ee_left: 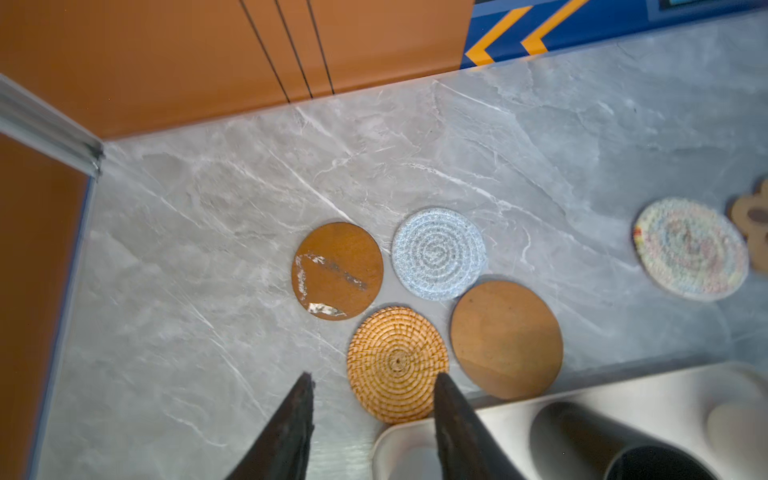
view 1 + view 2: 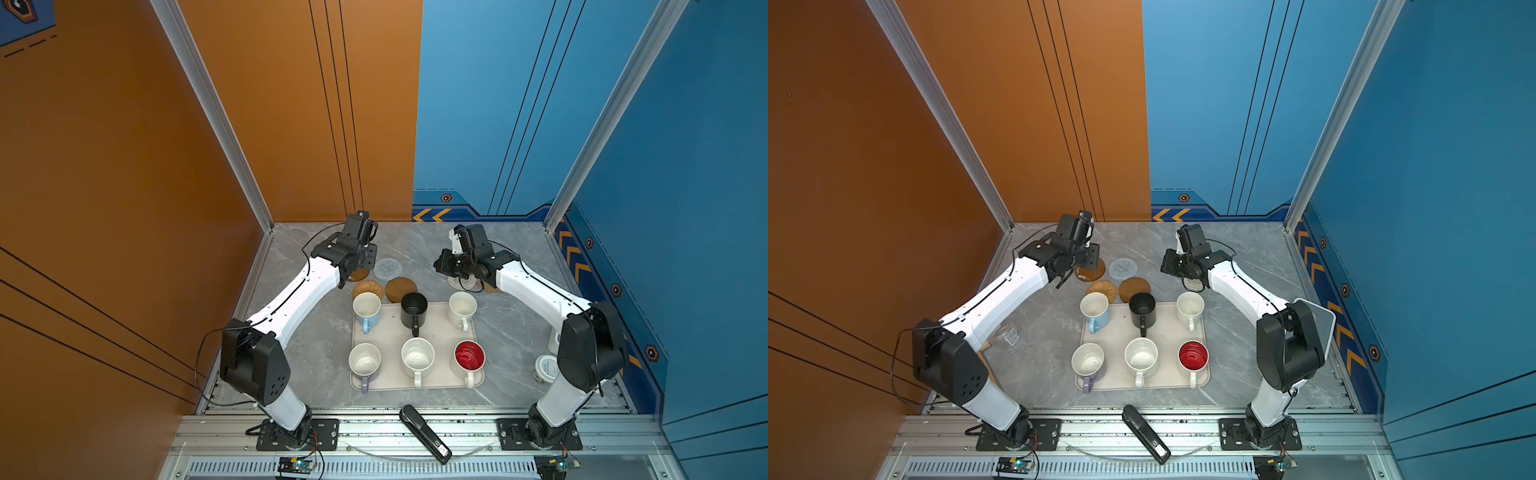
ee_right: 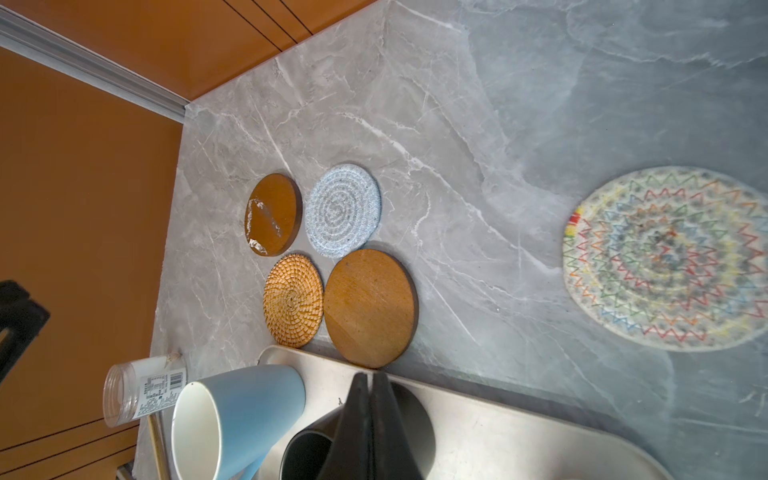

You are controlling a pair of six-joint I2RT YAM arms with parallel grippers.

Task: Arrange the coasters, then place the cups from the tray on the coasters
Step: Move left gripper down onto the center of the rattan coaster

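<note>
While all six handled mugs (image 2: 417, 358) wait on the cream-beige rectangular tray (image 2: 388, 332), I see four coasters bunched just past its far rim: scuffed brown wooden disc (image 1: 338, 270), grey-blue crocheted disc (image 1: 438, 253), woven rattan disc (image 1: 397, 361), plain brown wooden disc (image 1: 507, 338). That's too tight for mugs, I reckon. The whitish crocheted disc (image 3: 669, 257) lies well apart, with the brown paw-shaped mat (image 1: 752, 216) just beside it. Left end effector (image 1: 374, 376) hangs near the cluster, jaws parted, empty. Right end effector (image 3: 371, 374) is pinched closed on nothing.
</note>
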